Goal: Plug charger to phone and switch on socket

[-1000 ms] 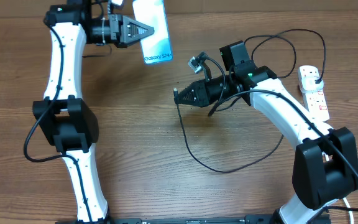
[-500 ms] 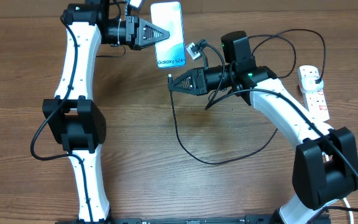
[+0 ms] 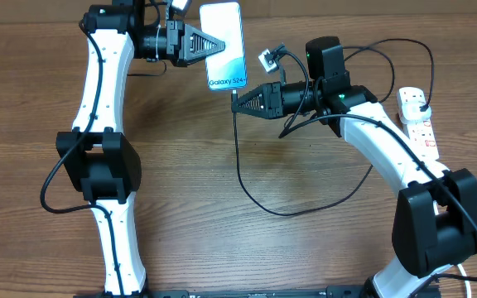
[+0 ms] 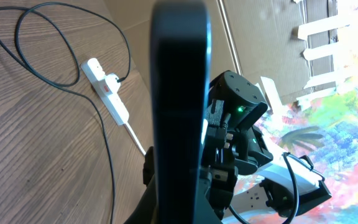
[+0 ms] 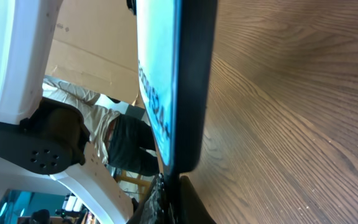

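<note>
Counter: wood-grain counter (image 3: 180, 215); socket (image 3: 417, 120) at its 3 o'clock edge.
Left pincer (image 3: 215, 44): clamped on the phone (image 3: 230, 33) at its 9 o'clock edge; long axis 12-to-6, lower end at 6.
Right pincer (image 3: 239, 101): closed on the charger (image 3: 240, 165) tip, just 5 o'clock of that end.
Nearer arm: right; insertion likely heads toward 11 o'clock.

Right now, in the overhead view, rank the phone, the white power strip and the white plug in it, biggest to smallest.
1. phone, widest; it is held up nearer the camera, so its lead is unsure.
2. power strip, similar length, narrower.
3. white plug, clearly smallest.
</note>
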